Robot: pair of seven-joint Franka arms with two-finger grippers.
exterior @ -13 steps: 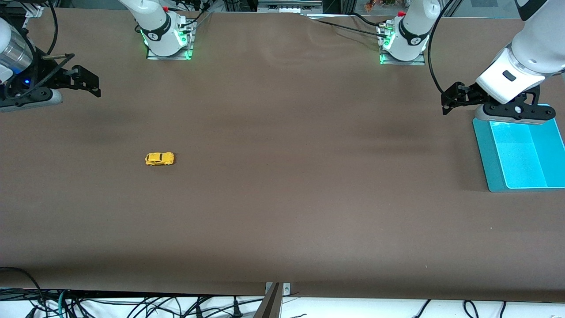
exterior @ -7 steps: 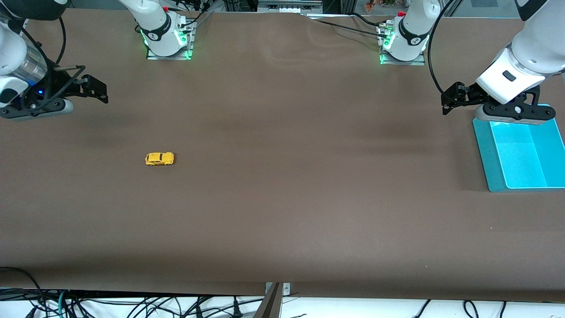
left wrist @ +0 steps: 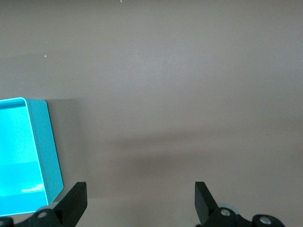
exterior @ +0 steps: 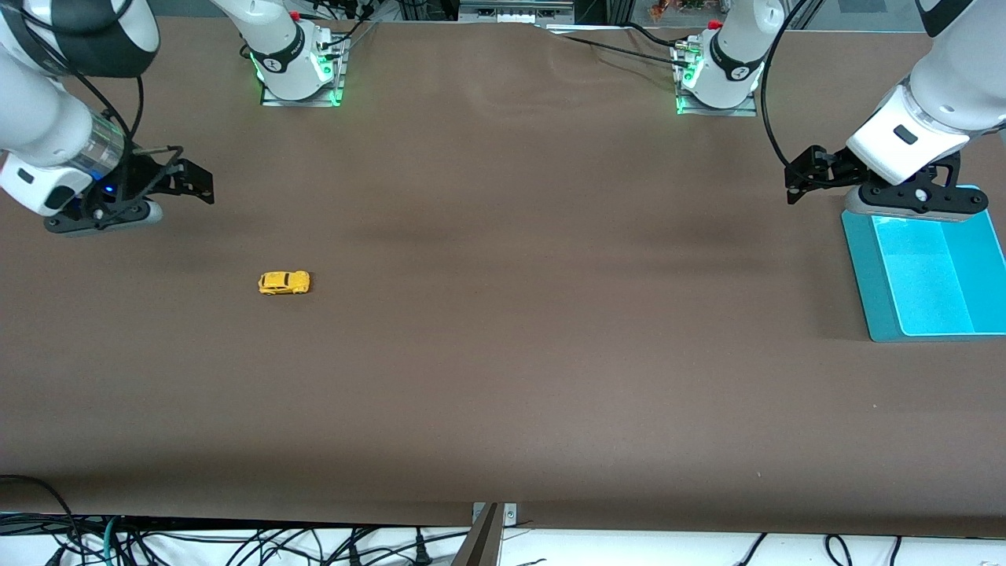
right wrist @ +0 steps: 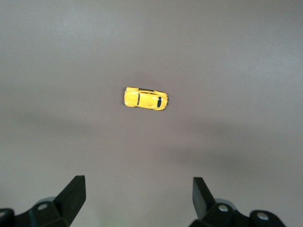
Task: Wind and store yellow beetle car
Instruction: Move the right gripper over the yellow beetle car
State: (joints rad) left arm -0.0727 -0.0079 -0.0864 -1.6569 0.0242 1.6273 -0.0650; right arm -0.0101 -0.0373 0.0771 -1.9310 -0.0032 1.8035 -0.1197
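The yellow beetle car (exterior: 284,282) stands on its wheels on the brown table, toward the right arm's end. In the right wrist view the car (right wrist: 146,98) lies ahead of the fingertips, apart from them. My right gripper (exterior: 192,180) hangs open and empty above the table near that end, short of the car. My left gripper (exterior: 795,178) hangs open and empty beside the turquoise bin (exterior: 927,314), at the left arm's end. The right wrist view shows its own gripper (right wrist: 138,191) wide open, and the left wrist view shows the left gripper (left wrist: 140,194) the same.
The turquoise bin (left wrist: 45,142) is an open box with nothing showing inside. The two arm bases (exterior: 299,71) (exterior: 719,79) stand along the table's edge farthest from the front camera. Cables hang below the nearest edge (exterior: 503,523).
The right arm has swung in from the table's end toward the car, its gripper still open. The left arm and the car have not moved.
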